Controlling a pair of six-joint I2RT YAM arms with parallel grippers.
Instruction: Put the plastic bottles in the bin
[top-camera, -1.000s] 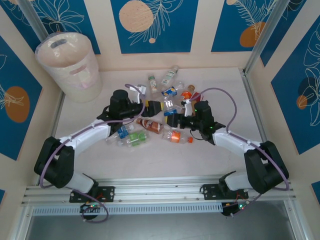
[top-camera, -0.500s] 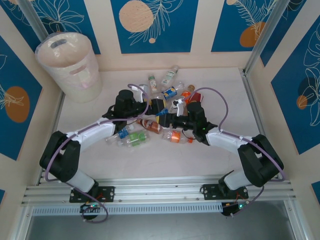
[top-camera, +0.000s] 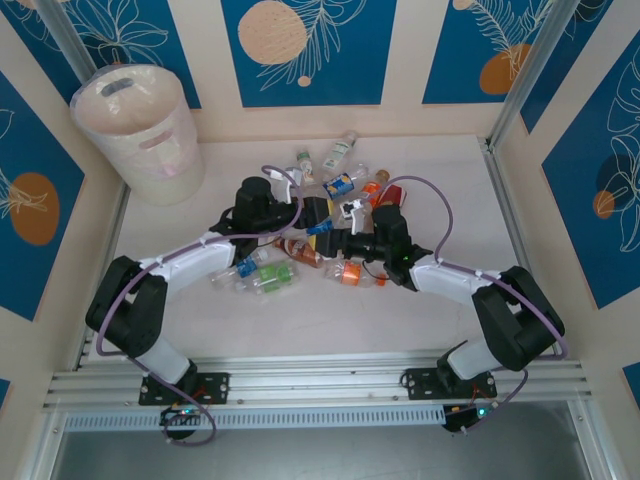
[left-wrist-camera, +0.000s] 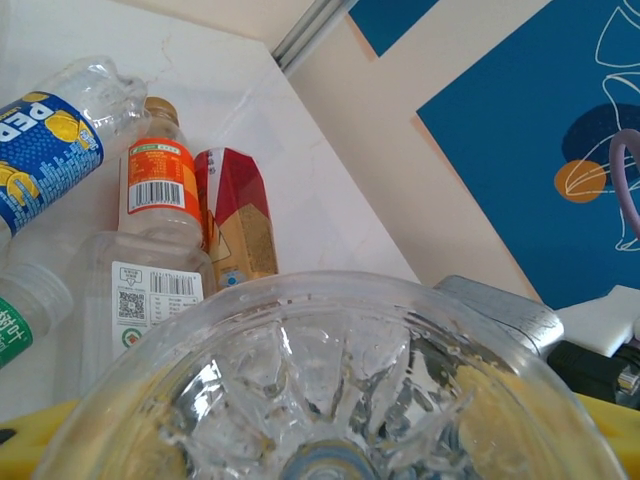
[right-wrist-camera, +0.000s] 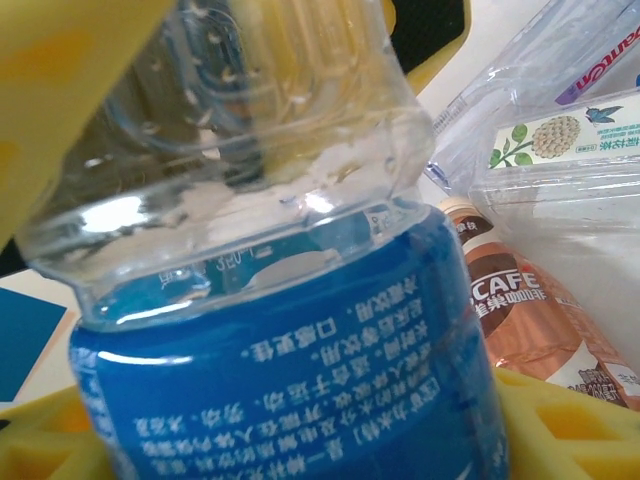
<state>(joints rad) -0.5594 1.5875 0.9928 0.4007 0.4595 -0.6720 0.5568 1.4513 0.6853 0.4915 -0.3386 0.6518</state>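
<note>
A clear bottle with a blue label (right-wrist-camera: 300, 370) hangs between my two grippers over the middle of the table. My right gripper (right-wrist-camera: 300, 440) has its yellow fingers (right-wrist-camera: 560, 420) against both sides of the label. My left gripper (left-wrist-camera: 320, 440) is closed round the bottle's ribbed clear base (left-wrist-camera: 330, 370), and its yellow pads show through the plastic. From above, the left gripper (top-camera: 318, 215) and right gripper (top-camera: 342, 240) meet tip to tip. Several more plastic bottles (top-camera: 340, 182) lie scattered around them. The whitish bin (top-camera: 135, 130) stands at the far left corner.
A brown coffee bottle (right-wrist-camera: 520, 310) and clear crushed bottles (right-wrist-camera: 560, 140) lie just beyond the right gripper. An orange-labelled bottle (left-wrist-camera: 160, 180) and a red-gold one (left-wrist-camera: 235, 215) lie ahead of the left gripper. Green and blue bottles (top-camera: 265, 275) rest under the left forearm. Walls enclose the table.
The left arm has barely moved, and its jaws have closed from wide open onto the bottle's base. The right gripper's jaws have eased slightly.
</note>
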